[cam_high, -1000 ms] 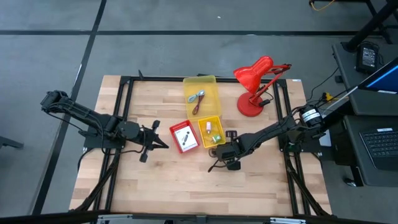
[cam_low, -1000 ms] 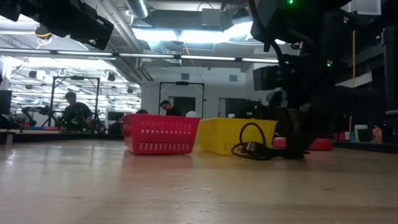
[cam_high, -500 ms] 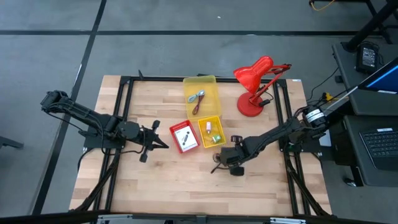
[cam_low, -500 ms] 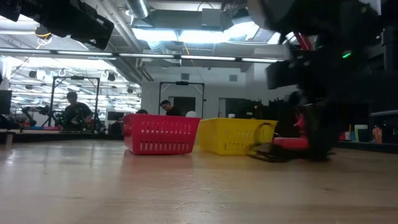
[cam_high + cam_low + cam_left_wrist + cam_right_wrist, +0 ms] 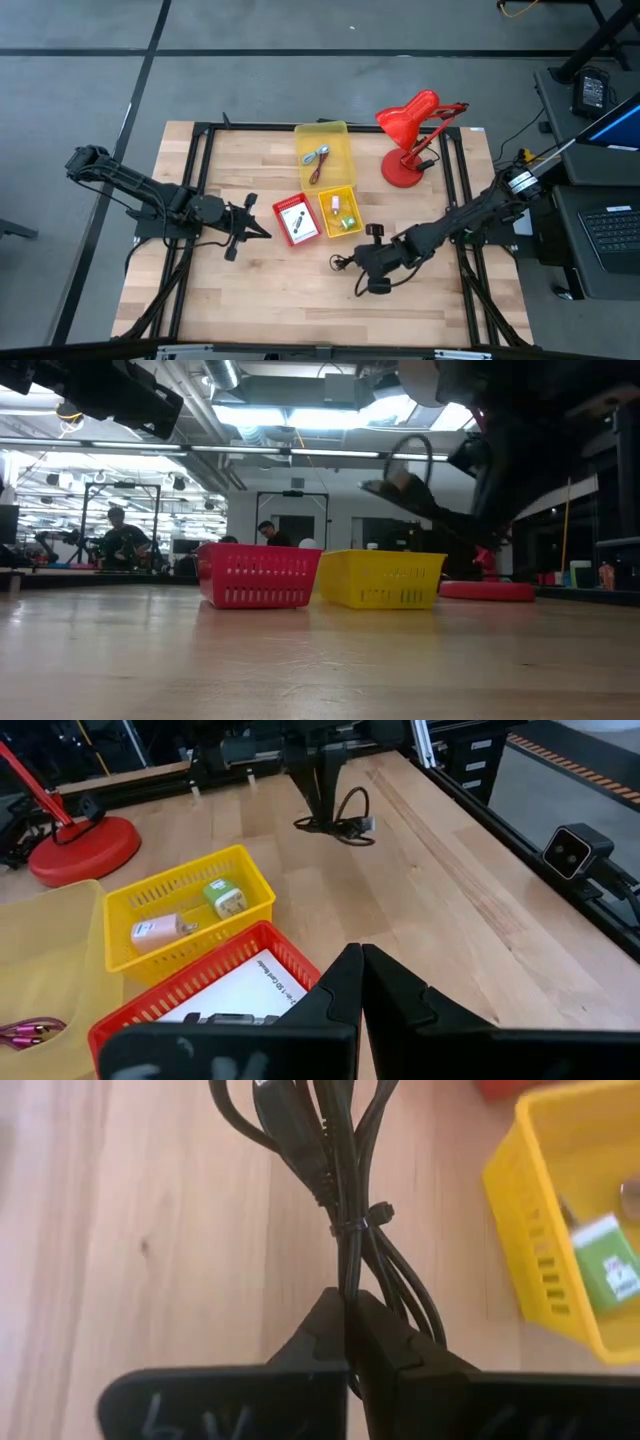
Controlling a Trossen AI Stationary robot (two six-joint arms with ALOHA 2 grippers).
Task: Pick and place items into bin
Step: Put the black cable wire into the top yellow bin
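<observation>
A bundled black cable (image 5: 318, 1160) hangs from my right gripper (image 5: 346, 1308), which is shut on it above the bare wood just near of the small yellow basket (image 5: 338, 213). In the low view the cable (image 5: 400, 472) is well above the table. The small yellow basket (image 5: 190, 905) holds a green piece (image 5: 226, 900) and a pink piece (image 5: 160, 930). A white packet (image 5: 293, 219) lies in the red basket (image 5: 283, 205). The dark red cord (image 5: 318, 166) lies in the large yellow bin (image 5: 322, 133). My left gripper (image 5: 256, 232) waits shut, left of the red basket. My right gripper pinches several strands of the black cable between its two fingers, at the loop end (image 5: 349, 1280) just past the cable tie (image 5: 362, 1220). The fingers come from above, slanting from the table's right. The bundle is lifted clear and trails below and ahead of the fingertips.
A big red desk lamp (image 5: 410, 135) stands at the far right of the table, its base (image 5: 85, 845) beside the yellow containers. Black frame rails (image 5: 205, 190) run along the table's left and right sides. Bare wood lies along the near half of the table.
My right gripper, now shut on the black cable, has moved toward the table's near edge and then risen. The cable first slid along the table next to the small yellow basket, then came off the wood and now hangs lifted clear.
</observation>
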